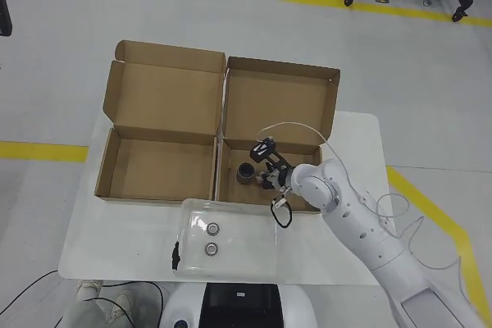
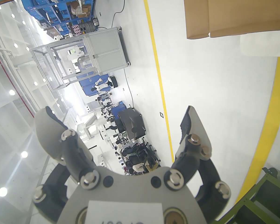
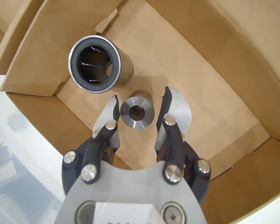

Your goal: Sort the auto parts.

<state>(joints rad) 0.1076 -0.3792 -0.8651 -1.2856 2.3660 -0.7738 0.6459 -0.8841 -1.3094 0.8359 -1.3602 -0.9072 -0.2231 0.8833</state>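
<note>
Right arm's jaws stand slightly open astride the small steel sleeve (image 3: 136, 114), holding nothing; it sits upright just beside the large bearing (image 3: 95, 64), in the bearing's box (image 3: 200, 89). A finger catching its rim could topple it against the bearing; left arm's jaws gape empty

Bright machined metal is seen on the small sleeve (image 3: 136, 115); polished metal shell, matt black end ring on the larger bearing (image 3: 100, 65); box (image 3: 200, 82): matt brown cardboard; bin (image 1: 250, 246): clear glossy plastic.

No text is legible (the left-wrist sticker (image 2: 124, 212) and the right-wrist sticker (image 3: 124, 214) show only cropped character tops).
</note>
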